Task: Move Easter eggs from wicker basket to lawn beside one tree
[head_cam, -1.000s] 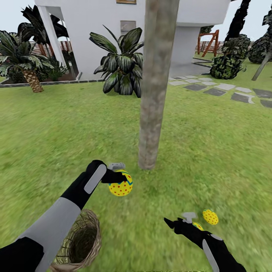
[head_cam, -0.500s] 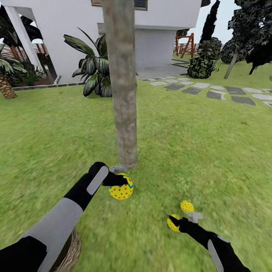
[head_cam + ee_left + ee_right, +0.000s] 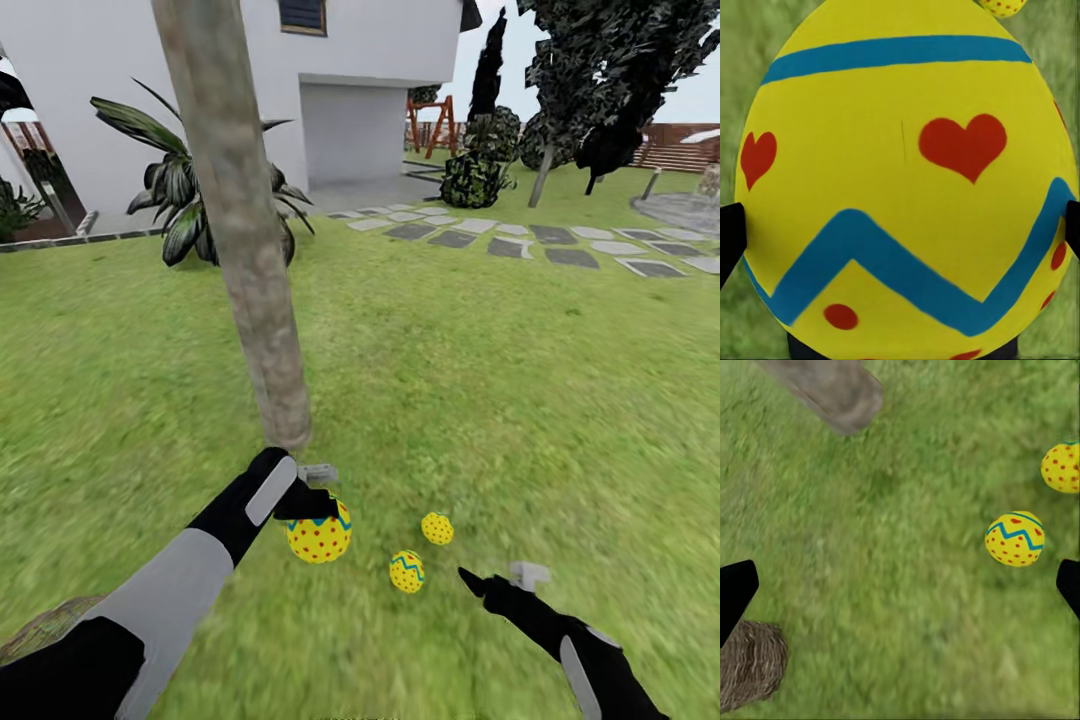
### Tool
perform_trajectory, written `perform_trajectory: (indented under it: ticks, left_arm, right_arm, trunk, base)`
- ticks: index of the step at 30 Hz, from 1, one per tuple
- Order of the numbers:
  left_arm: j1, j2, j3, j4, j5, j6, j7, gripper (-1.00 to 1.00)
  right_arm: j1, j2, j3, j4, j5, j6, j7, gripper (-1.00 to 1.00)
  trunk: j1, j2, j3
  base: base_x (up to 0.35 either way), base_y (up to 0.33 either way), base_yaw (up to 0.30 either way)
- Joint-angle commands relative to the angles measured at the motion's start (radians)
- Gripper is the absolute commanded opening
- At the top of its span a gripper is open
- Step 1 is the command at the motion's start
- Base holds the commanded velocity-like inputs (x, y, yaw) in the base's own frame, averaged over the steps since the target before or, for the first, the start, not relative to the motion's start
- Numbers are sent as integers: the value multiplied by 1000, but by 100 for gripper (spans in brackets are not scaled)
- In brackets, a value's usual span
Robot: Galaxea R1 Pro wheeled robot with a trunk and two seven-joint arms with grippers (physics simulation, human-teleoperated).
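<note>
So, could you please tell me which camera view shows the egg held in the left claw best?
The left wrist view: the held egg is seen close up, its hearts, dots and blue zigzag sharp. The head view shows it small under the left claw, near the tree. In the right wrist view, I can't identify it.

The camera swings right — the tree [image 3: 245, 260] now sits toward the left of the head view and the basket [image 3: 40, 625] has slid almost out at the lower left corner. The right gripper [image 3: 497, 580] still holds no egg: its jaws are apart and empty, and one egg [image 3: 407, 571] still lies on the lawn [image 3: 520, 400] just beside the other loose egg [image 3: 437, 528], both near the tree's foot.
</note>
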Motion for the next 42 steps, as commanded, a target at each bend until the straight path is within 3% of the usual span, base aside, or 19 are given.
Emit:
perform_trajectory:
  ticks: [1, 10, 17, 26, 42]
  left_arm:
    - [-1, -1, -2, 5, 10, 2, 9, -100]
    - [-1, 2, -1, 15, 7, 2, 9, -100]
    - [-1, 2, 1, 16, 6, 2, 9, -100]
    - [-1, 3, 5, 14, 7, 2, 7, -100]
    - [-1, 2, 5, 16, 5, 2, 9, -100]
  right_arm:
    - [-1, 0, -6, 0, -9, 9, 4, 100]
    - [-1, 2, -12, 0, -8, 8, 6, 100]
    - [-1, 2, -12, 0, -8, 8, 5, 100]
    - [-1, 2, -12, 0, -9, 8, 5, 100]
    - [-1, 2, -11, 0, -7, 9, 5, 100]
  trunk:
    - [0, -2, -1]
    - [0, -2, 5]
    - [0, -2, 6]
    - [0, -2, 6]
    - [62, -114, -44]
  base:
    - [-116, -303, -258]
    - [82, -153, -219]
    - [298, 79, -15]
    - [38, 22, 26]
    - [0, 0, 4]
